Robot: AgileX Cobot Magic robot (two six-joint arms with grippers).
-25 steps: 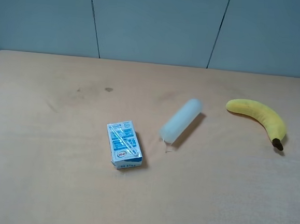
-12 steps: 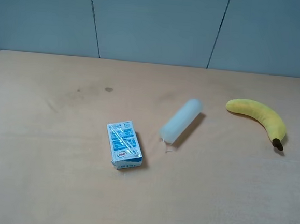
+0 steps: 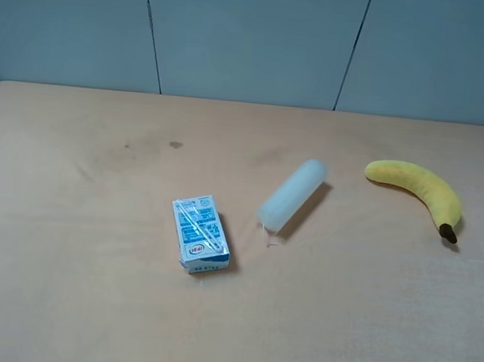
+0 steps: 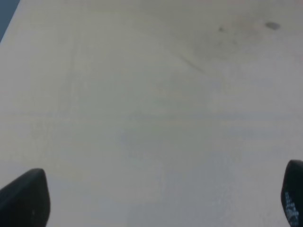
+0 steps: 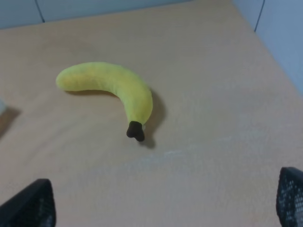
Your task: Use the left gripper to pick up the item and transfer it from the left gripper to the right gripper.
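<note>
The yellow plush banana lies on the tan table at the right, its dark stem tip toward the front. It also shows in the right wrist view, ahead of the right gripper, whose two black fingertips stand wide apart, open and empty. The left gripper hangs over bare table, its fingertips wide apart, open and empty. Neither arm shows in the exterior high view.
A blue-white milk carton lies at the table's middle front. A translucent pale cylinder lies between carton and banana. The table's back edge meets a grey-blue wall. A wall panel stands beside the table's right edge.
</note>
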